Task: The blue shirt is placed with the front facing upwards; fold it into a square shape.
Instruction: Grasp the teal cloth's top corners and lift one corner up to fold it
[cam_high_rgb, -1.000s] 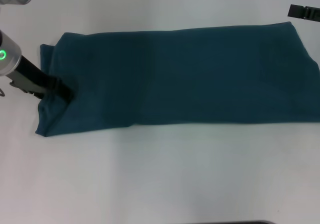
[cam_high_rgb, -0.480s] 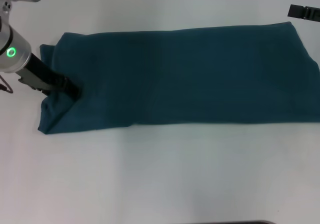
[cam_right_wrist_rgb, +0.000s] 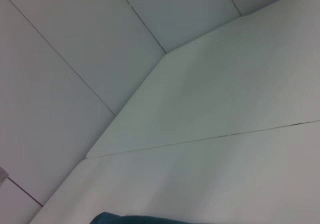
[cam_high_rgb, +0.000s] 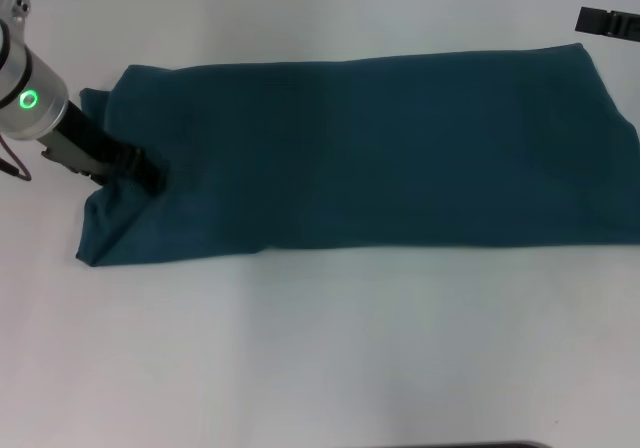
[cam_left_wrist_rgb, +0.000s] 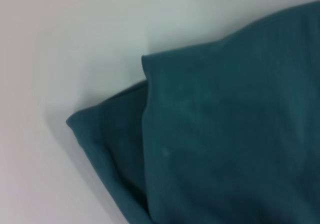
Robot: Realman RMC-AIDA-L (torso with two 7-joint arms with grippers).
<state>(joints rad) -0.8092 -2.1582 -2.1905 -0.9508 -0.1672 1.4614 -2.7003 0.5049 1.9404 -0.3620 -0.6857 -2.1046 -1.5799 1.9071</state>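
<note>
We see the large dark teal-blue cotton shirt (cam_high_rgb: 370, 148) lying on the white table (cam_high_rgb: 320, 348) as a long folded band with its plain side up; no lettering shows. It runs from near the table's left side across to the right, where it leaves the head view. At the left end a lower layer of cloth sticks out past the upper fold, and the left wrist view shows the same: one fold edge lying over a darker underlayer (cam_left_wrist_rgb: 110, 134) that juts toward the bare table. Our left gripper (cam_high_rgb: 145, 173), black, on a grey wrist with a green ring light, comes in from the left and sits on the shirt's left end, its tip buried in a small bunch of cloth; we cannot tell whether the fingers are clenched or released. Our right gripper (cam_high_rgb: 608, 23) shows only as a black piece at the far right edge, just beyond the shirt's far corner and off the cloth; its finger state we cannot tell either.
</note>
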